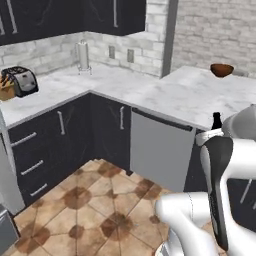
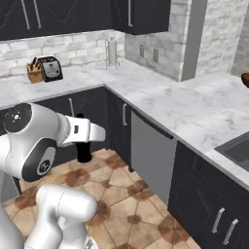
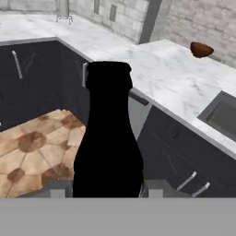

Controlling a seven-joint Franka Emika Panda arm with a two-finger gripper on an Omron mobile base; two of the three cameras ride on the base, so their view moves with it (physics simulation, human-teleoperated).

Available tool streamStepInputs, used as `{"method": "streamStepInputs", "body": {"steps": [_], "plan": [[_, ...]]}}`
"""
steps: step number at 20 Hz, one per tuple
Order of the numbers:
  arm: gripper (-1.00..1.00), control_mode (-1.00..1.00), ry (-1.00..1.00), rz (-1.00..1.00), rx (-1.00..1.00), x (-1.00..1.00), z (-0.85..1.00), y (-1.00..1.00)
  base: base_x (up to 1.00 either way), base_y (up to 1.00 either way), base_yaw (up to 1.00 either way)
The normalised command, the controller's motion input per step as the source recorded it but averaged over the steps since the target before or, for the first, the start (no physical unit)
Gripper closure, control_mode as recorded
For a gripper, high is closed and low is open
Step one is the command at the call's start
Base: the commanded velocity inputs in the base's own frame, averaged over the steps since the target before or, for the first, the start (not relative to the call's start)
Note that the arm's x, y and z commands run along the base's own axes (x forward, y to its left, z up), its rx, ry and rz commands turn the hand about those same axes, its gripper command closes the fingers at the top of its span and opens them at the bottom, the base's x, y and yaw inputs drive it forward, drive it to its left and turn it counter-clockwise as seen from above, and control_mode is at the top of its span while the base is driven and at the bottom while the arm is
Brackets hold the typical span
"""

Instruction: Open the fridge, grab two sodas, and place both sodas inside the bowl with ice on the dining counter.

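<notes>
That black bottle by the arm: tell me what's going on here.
The end effector holds a soda upright, above the floor in front of the dark cabinets. The bowl sits far off on the marble counter, and the soda is still well short of it. A toaster and knife block stand on the counter along the back wall.

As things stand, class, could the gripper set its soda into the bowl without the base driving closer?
Probably not. The gripper holds the soda out over the floor, while the bowl sits far back on the dining counter, across a wide stretch of marble.
</notes>
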Motion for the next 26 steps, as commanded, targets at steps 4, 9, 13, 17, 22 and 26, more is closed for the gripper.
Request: {"method": "streamStepInputs", "body": {"steps": [4, 9, 13, 17, 22, 26], "plan": [[1.0, 1.0, 0.0, 0.0, 0.0, 0.0, 0.0, 0.0, -0.27, -1.0, -0.34], [1.0, 1.0, 0.0, 0.0, 0.0, 0.0, 0.0, 0.0, -0.31, -1.0, -0.34], [1.0, 1.0, 0.0, 0.0, 0.0, 0.0, 0.0, 0.0, -0.35, -1.0, -0.33], [1.0, 1.0, 0.0, 0.0, 0.0, 0.0, 0.0, 0.0, -0.35, -1.0, -0.32], [1.0, 1.0, 0.0, 0.0, 0.0, 0.0, 0.0, 0.0, -0.21, -1.0, -0.3], [1.0, 1.0, 0.0, 0.0, 0.0, 0.0, 0.0, 0.0, 0.0, -1.0, -0.25]]}}
